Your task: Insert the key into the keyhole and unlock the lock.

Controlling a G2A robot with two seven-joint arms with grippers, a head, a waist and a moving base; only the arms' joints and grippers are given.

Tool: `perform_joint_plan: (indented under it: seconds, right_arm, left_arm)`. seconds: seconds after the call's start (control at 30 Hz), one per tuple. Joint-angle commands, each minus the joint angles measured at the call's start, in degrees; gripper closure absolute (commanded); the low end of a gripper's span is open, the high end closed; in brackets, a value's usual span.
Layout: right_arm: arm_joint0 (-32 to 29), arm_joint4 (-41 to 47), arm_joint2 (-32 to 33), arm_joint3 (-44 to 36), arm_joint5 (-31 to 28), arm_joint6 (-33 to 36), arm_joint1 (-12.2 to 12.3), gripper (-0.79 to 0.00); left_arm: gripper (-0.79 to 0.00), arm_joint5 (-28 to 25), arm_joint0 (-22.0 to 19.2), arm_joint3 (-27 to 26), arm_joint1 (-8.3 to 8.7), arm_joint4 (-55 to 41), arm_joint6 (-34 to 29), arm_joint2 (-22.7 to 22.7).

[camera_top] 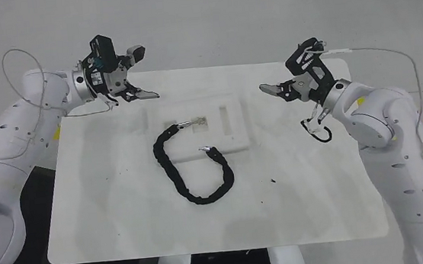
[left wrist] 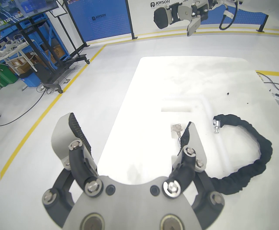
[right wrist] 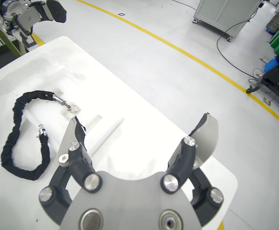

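Black fabric-sleeved chain lock (camera_top: 195, 195), one in number, curled in an open loop across the middle of the table. Far part up on a white foam tray (camera_top: 235, 139), near part out on the bare tabletop. Two metal ends, apart from each other: a barrel end (right wrist: 57, 99) resting on the tray, and a pin end (camera_top: 209, 150) at the tray's near edge.

One silver key (camera_top: 197, 122), lying in a shallow square recess of the tray, in line with the barrel end and close against it. Whether seated in the keyhole or just touching, cannot tell. Two more recesses, one on each side of the key's: a rectangular slot (camera_top: 225, 117), and another partly under the barrel end.

Two grippers, both spread wide and holding nothing. Left gripper (left wrist: 130, 122) up over the far left corner of the table, right gripper (right wrist: 140, 117) over the far right edge — each well apart from lock and key.

One white table (camera_top: 129, 232) with rounded corners, a few dark specks (camera_top: 273, 180) on it toward the right. Around it, pale grey floor (right wrist: 163, 54) crossed by a yellow line (right wrist: 196, 61). Blue panels (left wrist: 104, 19) standing beyond the table in the left wrist view — a grey cabinet on castors (right wrist: 226, 15) out on the floor in the right wrist view.
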Motion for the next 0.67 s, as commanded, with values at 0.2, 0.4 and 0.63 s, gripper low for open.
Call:
perform_joint_plan:
  seconds: [0.2, 0.4, 0.63]
  right_arm:
    - [3.16, -3.07, 0.22, 0.82, 0.37, 1.37, 0.21, -0.785]
    - [3.22, -3.16, 0.17, 0.8, 0.6, 1.3, 0.2, -0.785]
    - [3.21, -3.1, 0.18, 0.8, 0.58, 1.29, 0.2, -0.785]
  left_arm:
    - [-0.785, 1.08, -1.04, 5.4, -1.7, -2.36, 1.13, -0.59]
    - [-0.784, 1.13, -0.87, 5.66, -1.7, -3.52, 1.18, -0.93]
    - [-0.784, 1.13, -0.88, 5.65, -1.7, -3.47, 1.17, -0.92]
